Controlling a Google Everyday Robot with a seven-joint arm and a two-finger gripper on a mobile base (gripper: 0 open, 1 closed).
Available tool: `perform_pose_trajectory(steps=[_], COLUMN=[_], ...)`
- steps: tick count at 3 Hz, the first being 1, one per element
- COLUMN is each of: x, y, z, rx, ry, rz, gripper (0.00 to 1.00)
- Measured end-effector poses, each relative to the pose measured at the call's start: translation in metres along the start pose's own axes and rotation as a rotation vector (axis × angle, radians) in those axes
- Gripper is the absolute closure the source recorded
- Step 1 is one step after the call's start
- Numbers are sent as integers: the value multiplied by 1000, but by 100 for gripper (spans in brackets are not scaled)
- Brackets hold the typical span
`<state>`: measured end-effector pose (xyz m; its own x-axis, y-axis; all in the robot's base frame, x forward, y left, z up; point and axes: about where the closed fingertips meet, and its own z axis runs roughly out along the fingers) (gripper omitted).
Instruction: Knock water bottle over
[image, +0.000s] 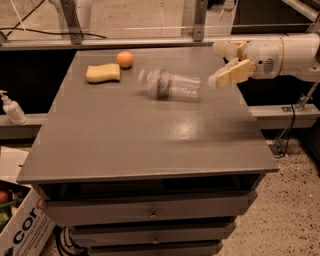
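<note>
The water bottle (171, 85) lies on its side on the grey table (140, 135), blurred, cap end pointing left toward the sponge, its red-and-white label band showing. My gripper (223, 64) is just right of the bottle's base, over the table's right side, with its two pale fingers (231, 74) spread apart and empty. The white arm reaches in from the right edge.
A yellow sponge (103, 73) and an orange (125, 59) sit at the table's far left. A white pump-dispenser bottle (12, 109) stands on a ledge to the left. A cardboard box (17, 230) sits on the floor at lower left. Drawers are below the tabletop.
</note>
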<state>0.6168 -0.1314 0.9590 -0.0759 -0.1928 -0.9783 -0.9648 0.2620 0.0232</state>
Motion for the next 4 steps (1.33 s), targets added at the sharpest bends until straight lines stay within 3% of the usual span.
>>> perform_pose_trajectory(steps=[1, 2, 4], x=[-1, 2, 14], y=[21, 29, 22], z=[-3, -7, -19], rx=[-44, -56, -38], ry=[2, 10, 29], rz=[-5, -5, 2], gripper=[0, 0, 0])
